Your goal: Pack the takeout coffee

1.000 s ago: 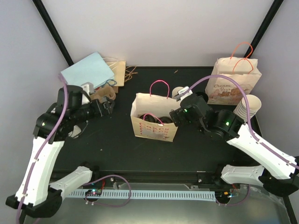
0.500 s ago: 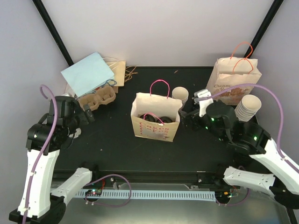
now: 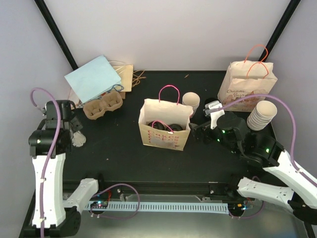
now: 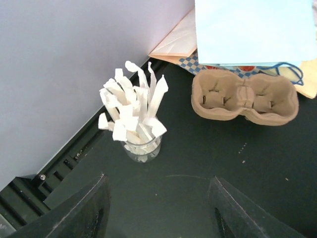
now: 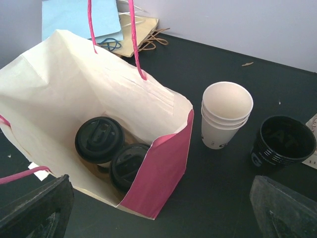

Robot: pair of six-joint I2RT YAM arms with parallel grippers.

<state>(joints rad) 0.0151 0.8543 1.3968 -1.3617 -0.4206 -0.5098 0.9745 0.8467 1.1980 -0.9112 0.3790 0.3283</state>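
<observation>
A cream paper bag with pink handles stands open mid-table. Inside it sit two coffee cups with black lids, side by side on a brown carrier. My right gripper hovers open just right of the bag, nothing between its fingers; in the top view the right gripper is a little off the bag's right side. My left gripper is open and empty at the far left, above bare table just short of a glass jar of white paper sticks. In the top view the left gripper is beside that jar.
An empty cardboard two-cup carrier lies beyond the jar, under a blue bag. A short stack of paper cups and a black cup stand right of the bag. A taller cup stack and a second printed bag are at the back right.
The left arm drew back from the cardboard carrier toward the left edge, ending just short of the jar. The right arm pulled away from the bag to the right.
</observation>
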